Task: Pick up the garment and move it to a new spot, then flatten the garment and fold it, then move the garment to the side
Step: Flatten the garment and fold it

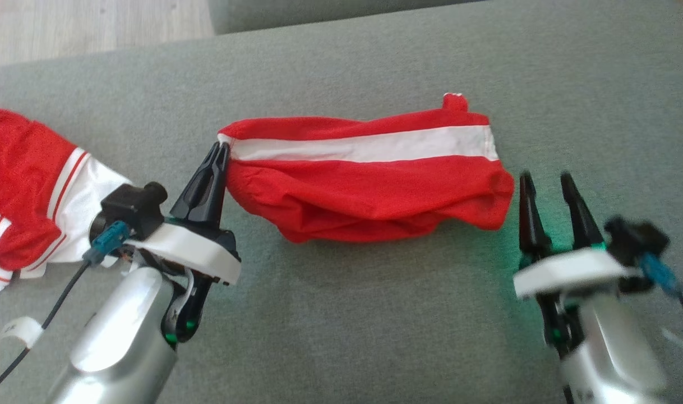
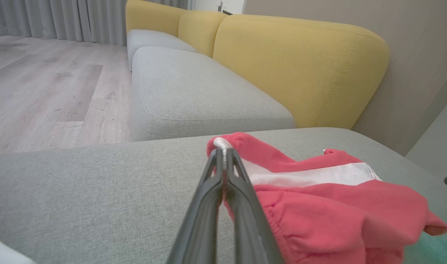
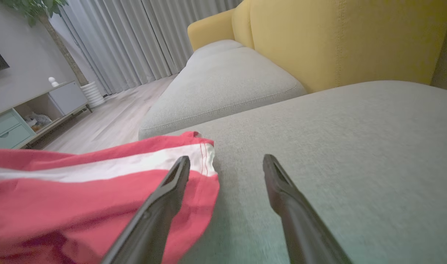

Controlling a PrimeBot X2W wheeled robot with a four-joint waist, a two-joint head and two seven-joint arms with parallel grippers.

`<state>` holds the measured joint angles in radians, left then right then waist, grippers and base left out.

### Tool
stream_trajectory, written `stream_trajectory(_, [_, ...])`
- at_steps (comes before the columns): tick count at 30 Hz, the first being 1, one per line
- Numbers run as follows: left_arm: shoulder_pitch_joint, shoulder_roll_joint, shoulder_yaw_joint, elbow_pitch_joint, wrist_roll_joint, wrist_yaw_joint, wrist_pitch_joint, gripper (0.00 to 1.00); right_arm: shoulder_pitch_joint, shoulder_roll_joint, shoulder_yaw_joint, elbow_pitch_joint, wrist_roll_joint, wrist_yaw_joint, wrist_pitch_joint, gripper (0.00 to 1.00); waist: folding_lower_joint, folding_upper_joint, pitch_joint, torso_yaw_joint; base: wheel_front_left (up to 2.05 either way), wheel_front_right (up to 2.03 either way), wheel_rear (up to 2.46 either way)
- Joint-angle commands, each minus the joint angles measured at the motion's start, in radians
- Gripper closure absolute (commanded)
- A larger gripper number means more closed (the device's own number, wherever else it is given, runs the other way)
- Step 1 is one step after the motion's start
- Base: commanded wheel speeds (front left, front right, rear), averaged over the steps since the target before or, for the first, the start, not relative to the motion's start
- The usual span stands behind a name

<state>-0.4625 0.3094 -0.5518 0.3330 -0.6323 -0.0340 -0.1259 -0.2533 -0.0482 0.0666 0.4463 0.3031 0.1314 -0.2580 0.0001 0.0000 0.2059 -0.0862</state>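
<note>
The garment is a red piece with a white stripe, lying bunched in the middle of the grey cushion. My left gripper is shut on the garment's left end, at the white stripe; the left wrist view shows the same pinch on the garment. My right gripper stands open just right of the garment's right end, nothing between its fingers. In the right wrist view the open gripper has the garment under and beside its left finger.
A second red and white garment lies at the cushion's left edge. A yellow sofa back and another grey seat cushion lie beyond. Wooden floor is on the far left, with a low cabinet by the curtains.
</note>
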Motion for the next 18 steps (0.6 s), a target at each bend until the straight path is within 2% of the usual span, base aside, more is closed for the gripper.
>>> stream_trajectory(1, [-0.047, 0.028, 0.036, -0.035, 0.005, 0.005, -0.004, 1.00, -0.043, -0.002, 0.033, -0.004, 0.010, -0.001, -0.004, 0.00, -0.0001, 0.0000, 0.011, 0.009, 0.00, 0.00, 0.00])
stream_trajectory(4, [-0.059, 0.024, 0.027, -0.040, 0.008, 0.003, 0.001, 1.00, -0.147, -0.023, 0.109, 0.135, 0.108, -0.001, 0.003, 0.00, -0.0001, 0.0000, 0.028, 0.021, 0.00, 0.00, 0.00])
stream_trajectory(8, [-0.076, 0.020, 0.020, -0.043, 0.013, 0.003, 0.005, 1.00, -0.276, -0.091, 0.236, 0.243, 0.308, -0.001, 0.099, 0.00, -0.0001, 0.0000, 0.054, 0.035, 0.00, 0.00, 0.00])
stream_trajectory(18, [-0.117, 0.004, 0.005, -0.028, 0.015, -0.003, 0.007, 1.00, -0.405, -0.260, 0.458, 0.245, 0.703, -0.001, 0.346, 0.00, -0.0001, 0.0000, 0.101, 0.067, 0.00, 0.00, 0.00])
